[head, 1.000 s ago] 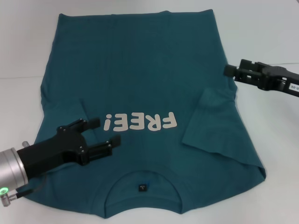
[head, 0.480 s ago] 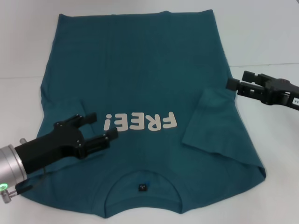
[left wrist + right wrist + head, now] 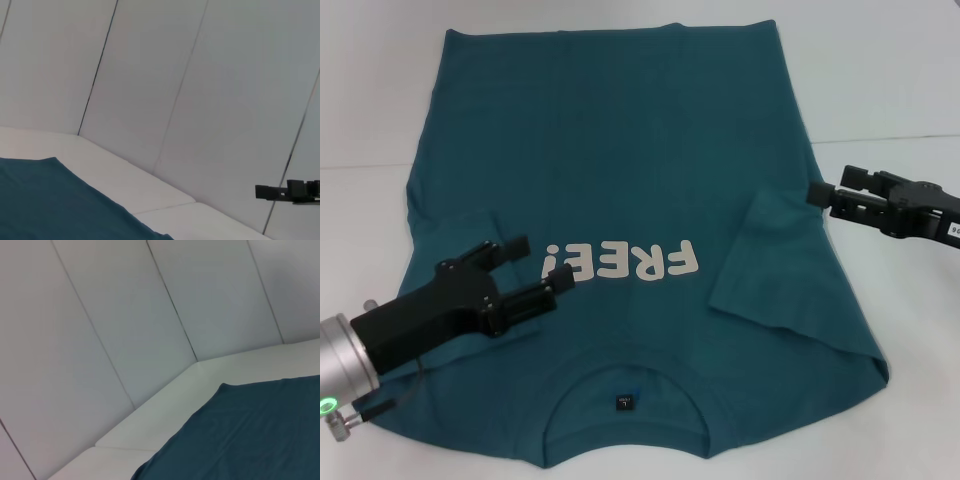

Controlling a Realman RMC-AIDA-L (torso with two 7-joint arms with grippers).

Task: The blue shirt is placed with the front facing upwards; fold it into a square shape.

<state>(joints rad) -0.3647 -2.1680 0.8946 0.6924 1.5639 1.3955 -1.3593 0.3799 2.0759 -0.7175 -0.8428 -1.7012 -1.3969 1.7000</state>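
Currently: both sleeves folded inward, grippers positioned above the garment.
Nearest, the left gripper [image 3: 533, 268] is held spread over the blue shirt [image 3: 620, 160], lying flat on the table [image 3: 900, 80]; farther off, the right gripper [image 3: 828, 189] hovers at the edge, apparently spread, nothing pinched.

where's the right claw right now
In the head view, the right claw hangs open on the robot's right, just off the blue shirt edge beside its folded-in sleeve.

You see the dark teal-blue cotton T-shirt [image 3: 620, 150] as soft matt cloth, its white lettering [image 3: 625, 262] smooth and slightly shiny. The plain white desk [image 3: 890, 80] looks smooth and matt. Both black tools, left [image 3: 535, 272] and right [image 3: 832, 187], look like matt plastic; the left arm's wrist barrel [image 3: 340, 362] is brushed silver metal.
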